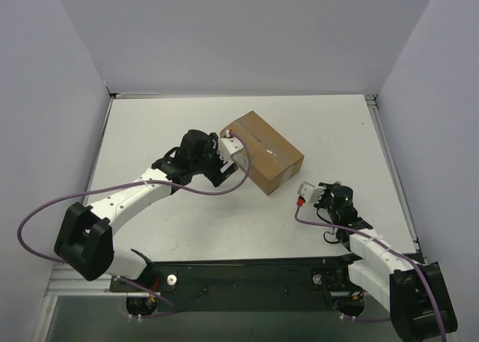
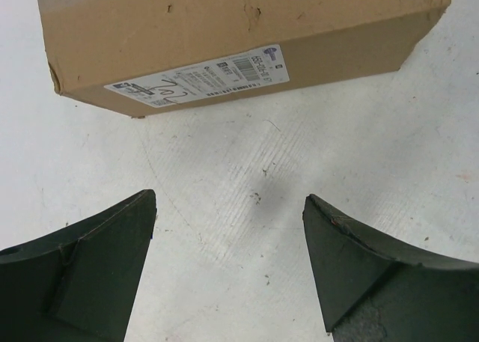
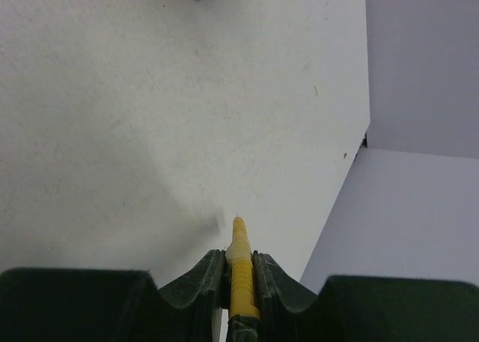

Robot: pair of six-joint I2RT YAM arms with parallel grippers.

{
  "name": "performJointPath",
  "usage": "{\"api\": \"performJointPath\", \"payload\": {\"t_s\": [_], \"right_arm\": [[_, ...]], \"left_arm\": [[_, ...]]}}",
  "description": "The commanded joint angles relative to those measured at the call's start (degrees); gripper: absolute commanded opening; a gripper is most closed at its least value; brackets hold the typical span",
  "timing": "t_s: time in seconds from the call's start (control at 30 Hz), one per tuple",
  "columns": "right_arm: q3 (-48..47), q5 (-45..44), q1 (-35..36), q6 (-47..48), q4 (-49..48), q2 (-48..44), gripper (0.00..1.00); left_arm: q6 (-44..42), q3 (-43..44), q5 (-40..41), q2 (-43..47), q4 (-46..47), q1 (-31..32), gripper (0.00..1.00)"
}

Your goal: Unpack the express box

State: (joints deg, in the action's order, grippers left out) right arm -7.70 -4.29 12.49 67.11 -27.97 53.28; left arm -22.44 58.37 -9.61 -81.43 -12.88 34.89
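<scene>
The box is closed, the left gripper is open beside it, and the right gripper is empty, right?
Not quite. The right gripper isn't empty: it is shut on a yellow utility knife, as the right wrist view shows. The express box is closed and the left gripper is open beside it.

The express box (image 1: 263, 153) is matt brown cardboard, its label (image 2: 198, 74) paper, the worktop (image 1: 165, 125) scuffed white, the utility knife (image 3: 241, 282) ribbed yellow.
</scene>
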Motion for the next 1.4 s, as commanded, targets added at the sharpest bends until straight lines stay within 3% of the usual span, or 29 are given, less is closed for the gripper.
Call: {"api": "performJointPath", "payload": {"t_s": [0.0,0.3,0.37,0.57,0.63,0.67,0.8,0.83,0.97,1.2,1.33,1.37], "right_arm": [[2.7,-0.5,1.0,8.2,-9.1,0.8,0.11],[4.0,-2.0,2.5,4.9,-3.7,0.3,0.49],[2.7,-3.3,3.7,2.8,1.1,-0.6,0.57],[-5.6,-2.9,7.1,-13.5,20.8,-4.1,0.82],[-9.1,-1.6,9.6,-25.1,32.1,-5.0,0.87],[-13.2,0.3,10.7,-29.0,35.8,-5.5,0.98],[-24.3,15.3,12.2,-45.6,51.4,-4.5,1.00],[-26.3,20.9,12.2,-47.9,53.0,-2.8,1.00],[-35.5,28.6,12.7,-53.5,56.1,1.6,1.00],[-54.1,24.1,8.7,-60.6,53.0,16.0,0.95],[-70.4,24.1,1.8,-60.0,52.2,29.3,0.81],[-73.0,24.2,-1.2,-59.6,51.7,31.7,0.75]], "left_arm": [[1.0,-1.9,1.0,3.8,3.6,0.0,0.89],[-0.1,-2.5,1.9,3.6,4.4,-0.8,0.89],[-0.2,-2.3,2.0,3.2,4.4,-1.0,0.89],[-0.7,-1.7,2.2,2.2,4.7,-1.5,0.89],[-1.2,-1.7,2.7,2.0,5.1,-1.7,0.89],[-1.4,-1.7,2.8,1.9,5.2,-1.8,0.89],[-2.3,-1.6,3.4,1.5,5.2,-2.1,0.90],[-2.6,-1.9,2.7,1.6,5.5,-2.4,0.90],[-2.0,-3.1,2.9,1.7,8.0,-3.8,0.90],[7.2,-2.1,1.0,2.2,9.5,-8.1,0.93],[12.9,2.1,-1.5,1.0,7.2,-9.7,0.93],[13.6,2.6,-3.0,0.6,7.1,-9.8,0.87]]}}
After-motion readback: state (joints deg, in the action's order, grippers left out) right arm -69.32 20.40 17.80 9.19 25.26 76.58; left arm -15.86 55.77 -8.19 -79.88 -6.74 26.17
